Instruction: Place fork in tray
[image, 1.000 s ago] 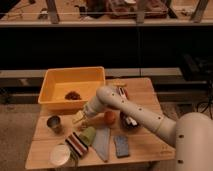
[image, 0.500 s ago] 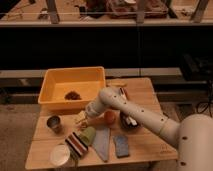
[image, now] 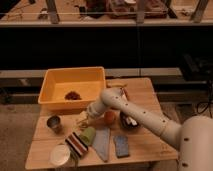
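Note:
The yellow-orange tray [image: 55,80] stands at the back left of the wooden table, with a small dark clump inside it. My white arm reaches in from the lower right. My gripper [image: 85,119] hangs low over the table just in front of the tray's near right corner, between the metal cup [image: 54,123] and an orange [image: 109,117]. I cannot make out the fork; it is hidden or lost among the things at the gripper.
A dark round bowl [image: 131,122] with a white utensil sits right of the orange. In front lie a striped item [image: 75,143], a green object [image: 89,135], a grey cloth [image: 103,143], a blue sponge [image: 121,146] and a white disc [image: 60,155].
My gripper has shifted slightly to the right in front of the tray; nothing else has moved.

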